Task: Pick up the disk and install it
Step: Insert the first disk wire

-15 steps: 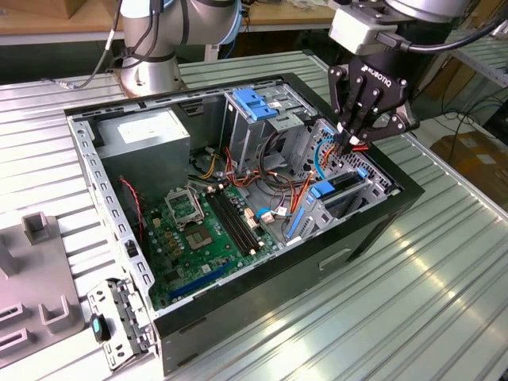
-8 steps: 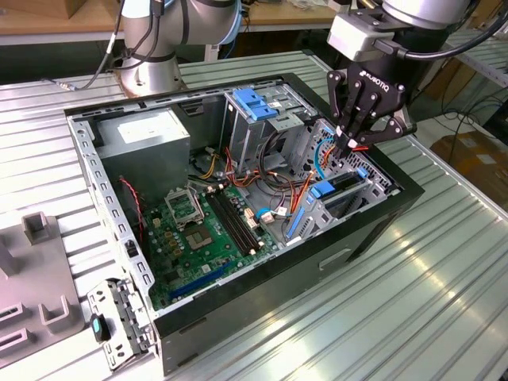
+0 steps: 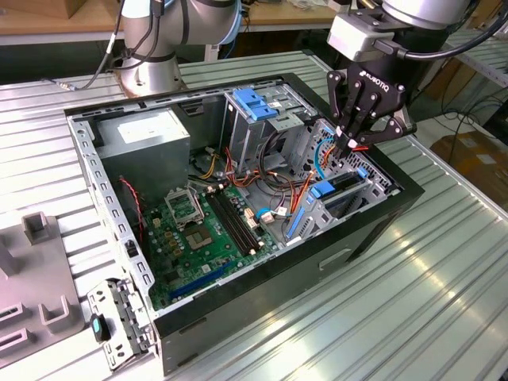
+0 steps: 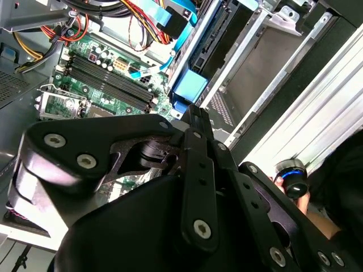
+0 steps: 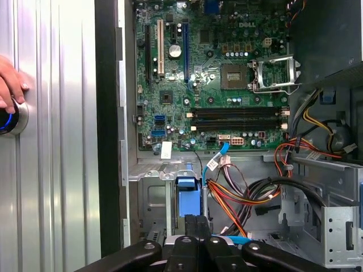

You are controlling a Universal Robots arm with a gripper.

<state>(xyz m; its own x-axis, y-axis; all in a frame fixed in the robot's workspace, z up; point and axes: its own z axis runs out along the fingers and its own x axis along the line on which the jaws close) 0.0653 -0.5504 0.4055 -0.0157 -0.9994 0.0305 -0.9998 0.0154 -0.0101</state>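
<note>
In the drive cage (image 3: pixel 379 178) at the case (image 3: pixel 238 317) end toward the exterior view's right: disk (image 3: pixel 327 190) sits slotted, long axis seemingly along the bay. Gripper (image 3: pixel 350 145) just above, fingers pinched together, gripping nothing

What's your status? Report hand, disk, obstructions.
Hand shut, nothing gripped, over the drive bay. Disk: cannot tell whether seated. Cable bundle beside the bay; person's fingers on table button.
</note>
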